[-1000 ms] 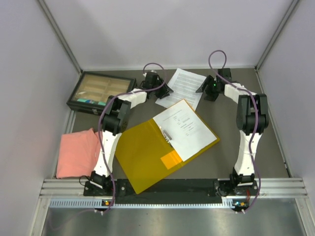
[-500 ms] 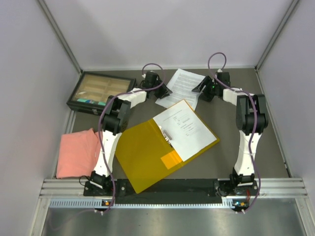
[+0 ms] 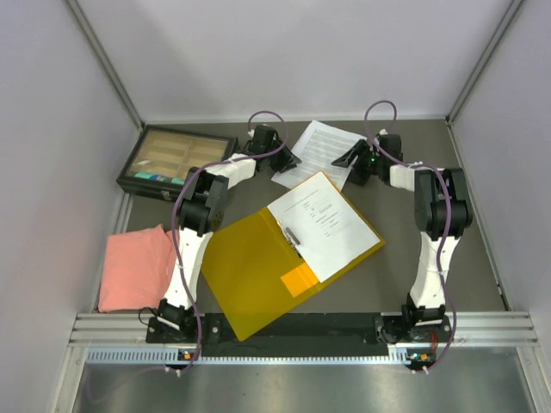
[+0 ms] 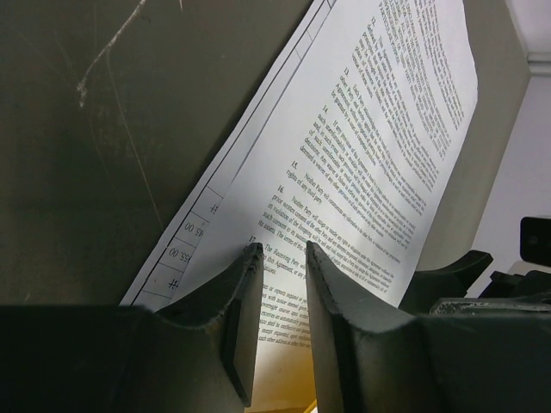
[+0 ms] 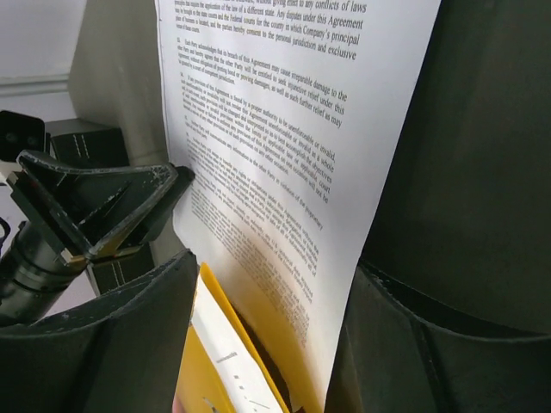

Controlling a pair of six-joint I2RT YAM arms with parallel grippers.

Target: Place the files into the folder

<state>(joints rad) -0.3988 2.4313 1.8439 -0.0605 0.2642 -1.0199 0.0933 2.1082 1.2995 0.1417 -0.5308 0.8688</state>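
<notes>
Files (image 3: 320,146) lie loose on the tabletop (image 3: 478,241) just beyond the open folder (image 3: 250,267), and one more sheet (image 3: 325,225) rests on the folder's right leaf. The left pincer (image 4: 282,251) is almost together, over the files' corner. The right pincer (image 5: 271,267) stands wide apart astride them.

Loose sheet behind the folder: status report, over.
Left pincer nearly closed at corner of loose sheet, grip unclear. Right pincer open at opposite edge. Sheet not yet in folder. Nothing blocking.
</notes>
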